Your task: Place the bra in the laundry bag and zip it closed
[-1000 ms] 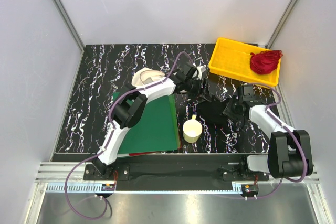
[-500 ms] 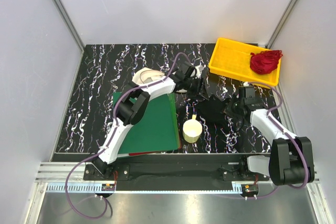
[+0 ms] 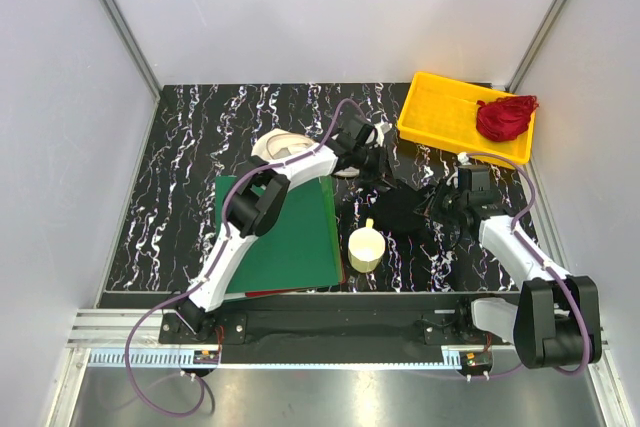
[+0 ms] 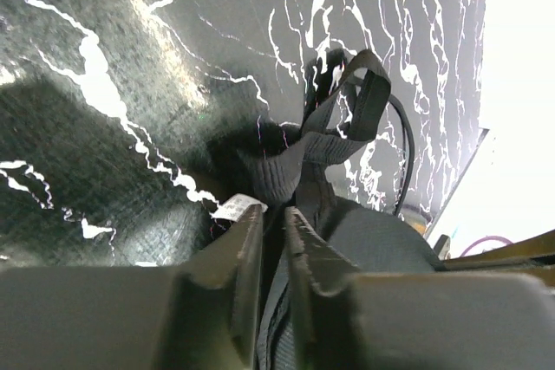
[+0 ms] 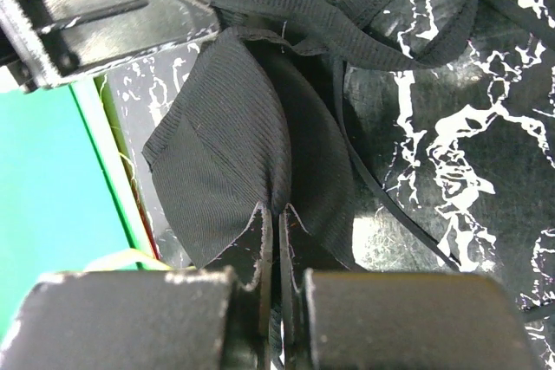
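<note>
- The right gripper (image 5: 276, 240) is closed tight on the bra (image 5: 234, 136). The edge of one cup is pinched between the jaws and puckers there, at the lower middle of the right wrist view.
- The left gripper (image 4: 273, 240) stands at a narrow gap, and a fold of dark fabric at the bra's strap end is caught between the fingers. A strap loop lies on the table (image 4: 104, 41) just beyond, in the upper middle of the left wrist view.
- The bra is thus held at two ends. It is found right of centre in the top view, between the two grippers. Whether it is lifted clear of the table cannot be told.
- A cup (image 3: 364, 249) is seen just beside the bra, to its lower left, and a green mat (image 3: 290, 237) lies left of that.
- The bag (image 3: 275, 144) is found up and to the left of the bra, apart from it and partly hidden under the left arm. Whether its zipper is open cannot be made out.
- The step in hand is judged to be the grasping of the bra. Nothing has been put in the bag, and the zipping is not yet begun.
- For the next move, the bra must be raised and carried left to the bag, with the cup cleared and the loose straps kept from dragging. The bag's mouth would need to be opened, so one grip would probably have to be given up.
</note>
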Robot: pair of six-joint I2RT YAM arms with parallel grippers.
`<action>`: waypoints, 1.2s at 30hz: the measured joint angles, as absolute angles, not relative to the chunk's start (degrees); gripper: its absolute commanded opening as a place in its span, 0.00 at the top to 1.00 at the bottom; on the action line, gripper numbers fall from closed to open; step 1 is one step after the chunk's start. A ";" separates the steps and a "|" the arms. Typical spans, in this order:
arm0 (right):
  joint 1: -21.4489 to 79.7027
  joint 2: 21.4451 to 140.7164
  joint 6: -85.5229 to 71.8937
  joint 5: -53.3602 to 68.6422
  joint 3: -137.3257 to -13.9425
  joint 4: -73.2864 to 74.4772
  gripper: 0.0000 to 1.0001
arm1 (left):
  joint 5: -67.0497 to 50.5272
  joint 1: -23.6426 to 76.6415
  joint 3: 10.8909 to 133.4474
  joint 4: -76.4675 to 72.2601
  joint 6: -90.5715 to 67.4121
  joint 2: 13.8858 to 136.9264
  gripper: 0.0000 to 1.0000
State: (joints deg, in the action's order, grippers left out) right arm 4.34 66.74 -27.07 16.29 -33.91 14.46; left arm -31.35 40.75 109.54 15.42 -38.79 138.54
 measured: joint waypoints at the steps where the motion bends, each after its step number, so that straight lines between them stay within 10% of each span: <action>1: 4.34 66.65 -26.74 16.53 -33.91 14.39 1.00 | -31.40 40.75 109.93 15.55 -38.79 138.80 0.94; 32: 4.34 82.11 -25.41 17.28 -40.75 12.23 1.00 | -37.91 39.62 115.50 16.60 -36.01 142.58 1.00; 36: 4.34 85.69 -25.74 16.03 -42.17 11.81 1.00 | -38.59 39.38 115.77 16.49 -35.77 142.58 0.75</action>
